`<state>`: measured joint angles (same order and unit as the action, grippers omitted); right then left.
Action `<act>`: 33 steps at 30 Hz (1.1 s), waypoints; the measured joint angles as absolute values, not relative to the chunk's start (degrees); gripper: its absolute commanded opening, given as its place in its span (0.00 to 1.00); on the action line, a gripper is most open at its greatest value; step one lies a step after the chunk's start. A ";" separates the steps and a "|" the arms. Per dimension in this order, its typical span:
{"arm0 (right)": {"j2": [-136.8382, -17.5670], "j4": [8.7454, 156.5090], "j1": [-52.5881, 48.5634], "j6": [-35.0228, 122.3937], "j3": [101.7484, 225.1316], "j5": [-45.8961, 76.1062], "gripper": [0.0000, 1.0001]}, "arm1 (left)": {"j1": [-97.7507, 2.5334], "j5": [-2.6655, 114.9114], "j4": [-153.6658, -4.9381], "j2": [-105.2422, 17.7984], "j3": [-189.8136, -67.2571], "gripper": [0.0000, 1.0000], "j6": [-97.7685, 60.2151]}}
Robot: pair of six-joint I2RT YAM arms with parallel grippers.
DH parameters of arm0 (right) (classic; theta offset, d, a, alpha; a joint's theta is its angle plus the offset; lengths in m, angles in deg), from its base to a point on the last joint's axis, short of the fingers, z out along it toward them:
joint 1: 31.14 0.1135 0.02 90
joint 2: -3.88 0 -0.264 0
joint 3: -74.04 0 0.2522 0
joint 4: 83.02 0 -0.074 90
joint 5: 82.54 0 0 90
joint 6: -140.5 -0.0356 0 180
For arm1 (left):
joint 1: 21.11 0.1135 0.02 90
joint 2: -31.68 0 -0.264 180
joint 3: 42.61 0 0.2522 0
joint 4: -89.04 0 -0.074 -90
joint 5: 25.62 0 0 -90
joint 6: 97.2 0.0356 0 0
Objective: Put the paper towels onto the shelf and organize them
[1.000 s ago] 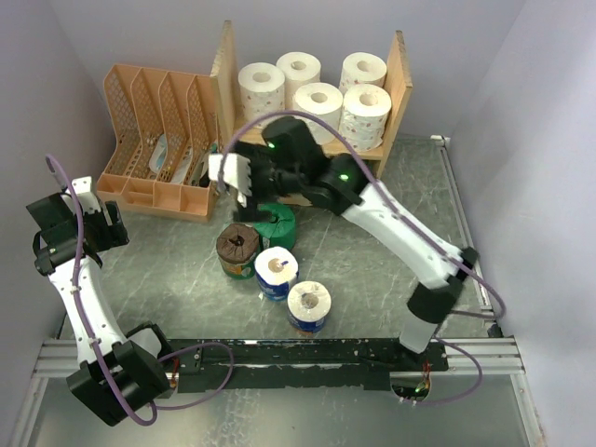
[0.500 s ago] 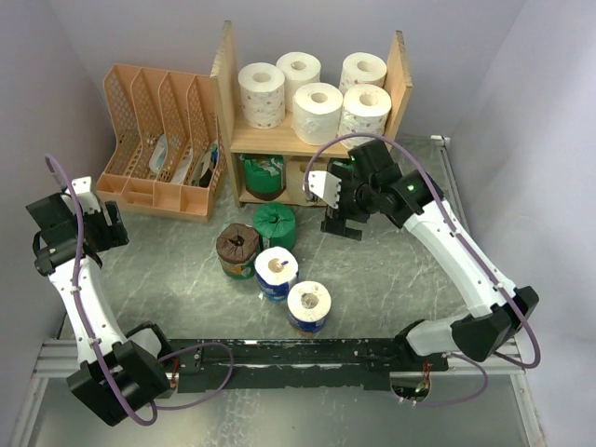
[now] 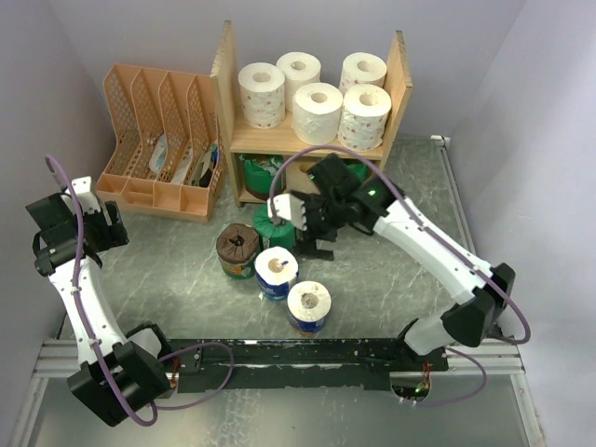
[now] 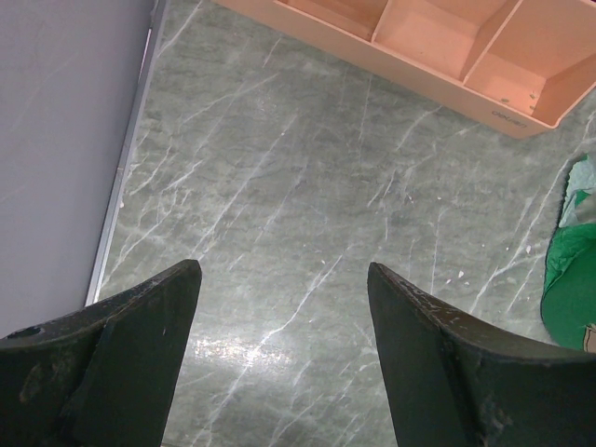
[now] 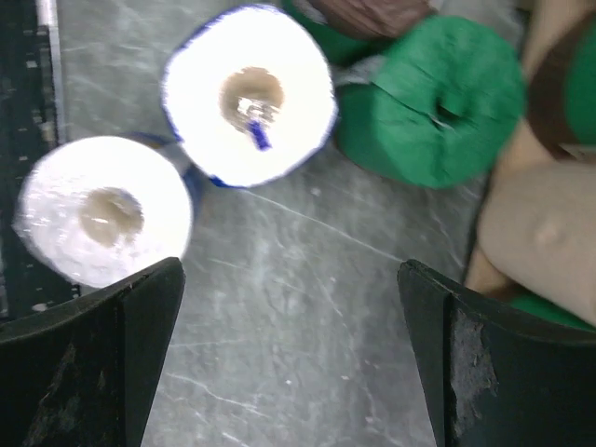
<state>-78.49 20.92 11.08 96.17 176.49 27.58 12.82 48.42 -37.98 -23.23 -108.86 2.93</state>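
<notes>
The wooden shelf holds several white paper towel rolls on its top tier and a green roll in the lower tier. On the table stand a green roll, a brown-topped roll, a blue-wrapped roll and a second blue-wrapped roll. My right gripper is open and empty, well above the table near the green roll. Its wrist view shows the gripper over bare table, with the blue-wrapped roll, the other roll and the green roll ahead. My left gripper is open and empty at the far left.
A peach slotted file organizer stands left of the shelf; its base shows in the left wrist view. The left gripper hangs over bare marble near the left wall. A black rail runs along the near edge.
My right arm has pulled back from the shelf's lower tier, swung right, then come down to the left near the green roll on the table. The left arm has not moved.
</notes>
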 measured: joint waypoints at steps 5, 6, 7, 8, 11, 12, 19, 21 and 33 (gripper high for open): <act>-82.12 18.45 14.95 96.17 176.91 31.08 1.00 | 12.82 48.42 -37.98 -23.23 -108.86 0.84 2.93; -82.45 18.14 14.99 96.13 177.47 31.91 1.00 | 12.82 48.42 -37.98 -23.23 -108.86 0.84 2.93; -82.80 18.12 15.14 96.02 178.11 32.59 0.99 | 12.82 48.42 -37.98 -23.23 -108.86 0.84 2.93; -83.01 18.23 15.25 95.91 178.50 33.03 0.99 | 12.82 48.42 -37.98 -23.21 -108.86 0.84 2.93; -83.52 18.49 16.91 95.36 178.76 34.01 0.97 | 12.82 48.44 -37.98 -23.21 -108.86 0.84 2.93; -83.71 18.43 17.55 95.32 178.74 34.27 0.98 | 12.82 48.44 -37.98 -23.21 -108.86 0.84 2.93; -84.02 13.44 22.97 95.75 177.10 35.04 0.98 | 12.82 48.44 -37.98 -23.21 -108.86 0.84 2.93; -83.56 12.37 23.99 95.73 174.92 35.15 0.98 | 12.82 48.44 -37.98 -23.23 -108.86 0.84 2.93; -74.60 10.97 25.94 94.31 160.71 34.53 0.91 | 12.82 48.57 -38.00 -23.73 -108.86 0.84 2.89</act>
<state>-74.60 10.97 25.94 94.31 160.71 34.53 12.82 48.57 -38.00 -23.73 -108.86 2.89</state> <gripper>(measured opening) 0.926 0.840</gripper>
